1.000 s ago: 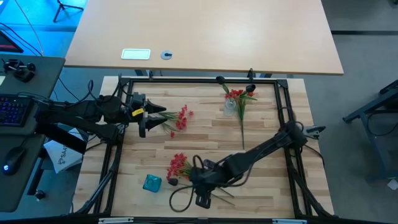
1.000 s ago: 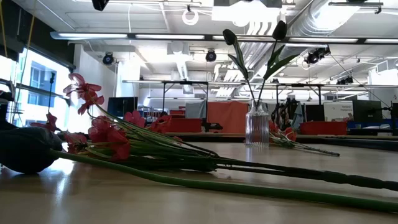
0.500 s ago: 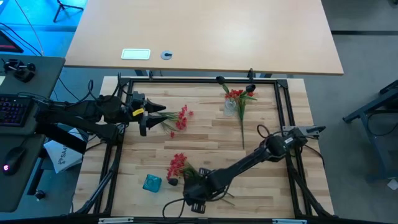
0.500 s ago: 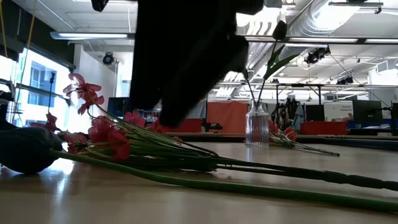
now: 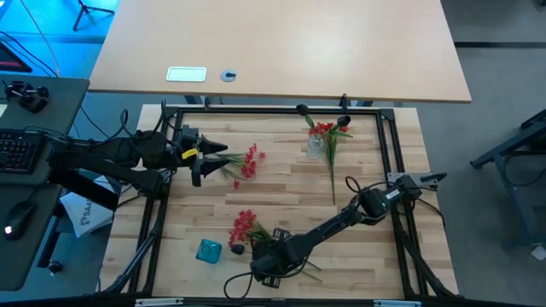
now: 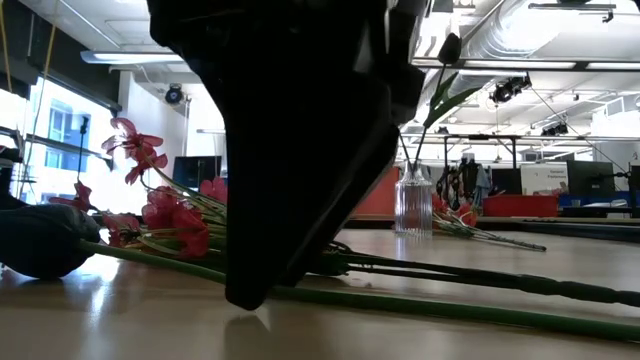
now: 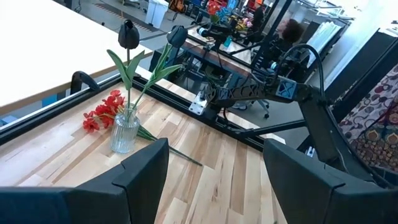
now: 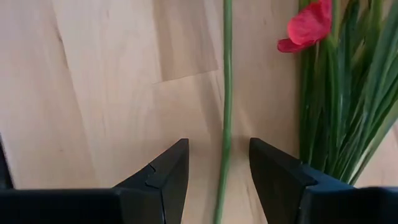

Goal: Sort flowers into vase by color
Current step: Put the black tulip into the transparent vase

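The right hand (image 5: 266,271) is low over the counter (image 5: 281,183) at its near edge, fingers spread, with a single green stem (image 8: 226,106) lying between them, seemingly untouched. A bundle of red flowers (image 5: 243,226) lies just beside it. The glass vase (image 5: 316,146) at the far side holds two dark-budded sprigs (image 7: 127,37). The left hand (image 5: 220,153) waits at the left, open, beside another red sprig (image 5: 247,162).

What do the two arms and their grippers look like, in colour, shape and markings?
Both arms are black, jointed tubes with black cables looping alongside. The left gripper has pointed dark fingers and a small yellow mark behind them. The right gripper has flat, wedge-shaped black fingers.
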